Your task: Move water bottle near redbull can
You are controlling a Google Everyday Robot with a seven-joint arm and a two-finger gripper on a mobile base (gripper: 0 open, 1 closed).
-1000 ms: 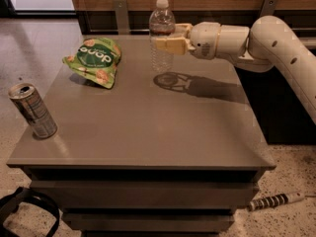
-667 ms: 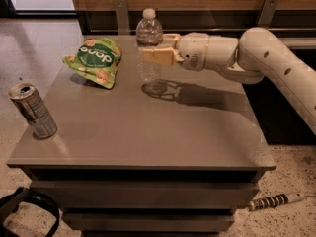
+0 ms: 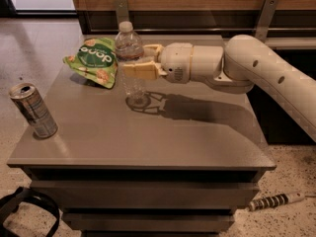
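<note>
The water bottle (image 3: 130,58) is clear with a white cap and stands upright, held a little above the grey table (image 3: 148,127). My gripper (image 3: 138,61) reaches in from the right and is shut on the bottle's middle, one finger in front and one behind. The redbull can (image 3: 33,110) is a slim silver can standing upright near the table's front left corner, well to the left of and nearer than the bottle.
A green snack bag (image 3: 94,59) lies at the back left of the table, just left of the bottle. My white arm (image 3: 256,73) spans the table's right side. A black strap (image 3: 24,206) and a striped cable (image 3: 276,201) lie on the floor.
My gripper has carried the water bottle leftward across the back of the table, from right of centre to beside the green bag. The can has not moved.
</note>
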